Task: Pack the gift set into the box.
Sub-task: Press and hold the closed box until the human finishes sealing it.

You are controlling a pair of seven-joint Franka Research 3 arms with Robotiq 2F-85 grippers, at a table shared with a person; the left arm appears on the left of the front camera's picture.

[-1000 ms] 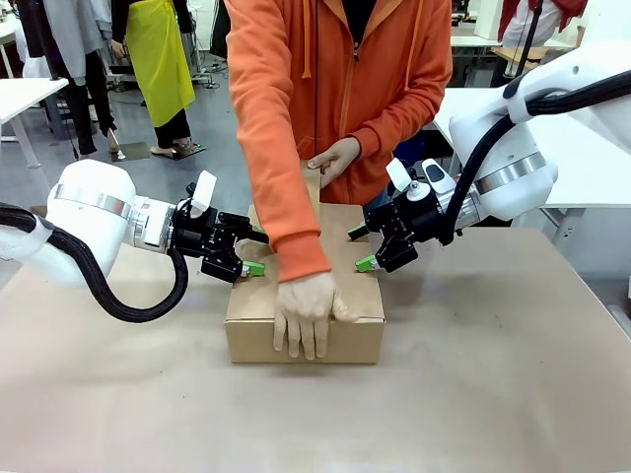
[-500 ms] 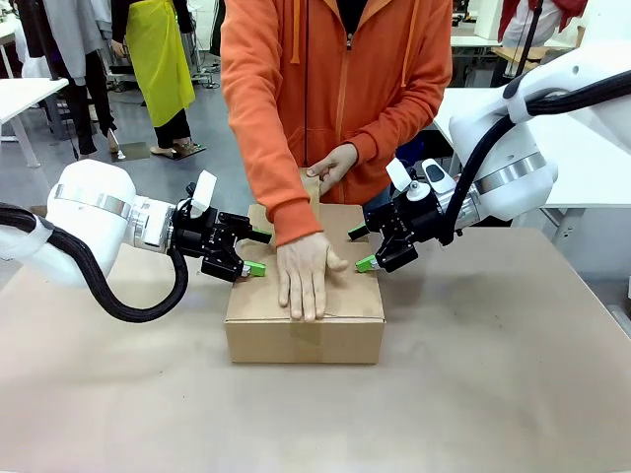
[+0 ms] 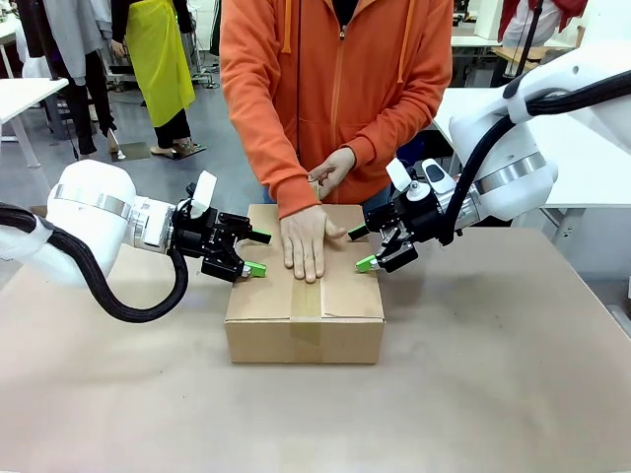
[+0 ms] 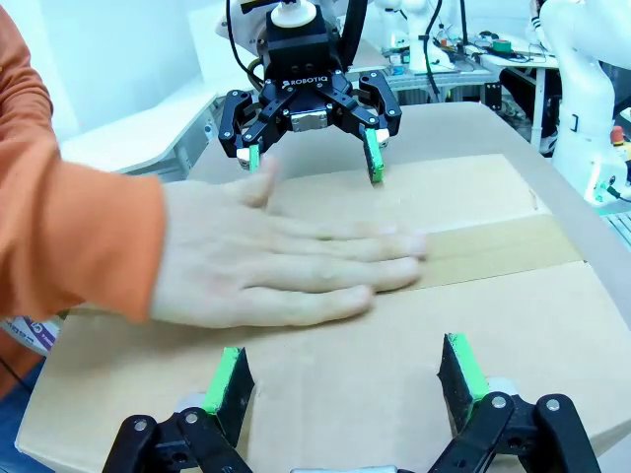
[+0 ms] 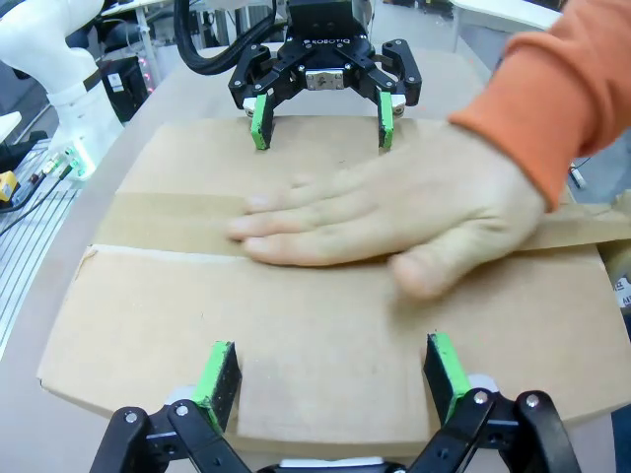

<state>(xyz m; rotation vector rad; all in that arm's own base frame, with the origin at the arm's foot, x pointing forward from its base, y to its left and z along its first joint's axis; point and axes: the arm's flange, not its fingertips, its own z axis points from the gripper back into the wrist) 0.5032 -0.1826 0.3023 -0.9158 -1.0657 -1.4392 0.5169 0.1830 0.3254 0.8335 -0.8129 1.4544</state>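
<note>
A person's hand (image 3: 304, 240) lies flat across the middle of the box (image 3: 304, 296) top, blocking the taped seam; my left gripper (image 3: 256, 252) and right gripper (image 3: 361, 247), jaws spread, crowd its two sides. Bare table (image 3: 473, 394) lies free in front of the box.

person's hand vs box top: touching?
Touching. The right wrist view shows the hand lying flat, palm down, on the closed box top over the tape seam; the front view agrees.
</note>
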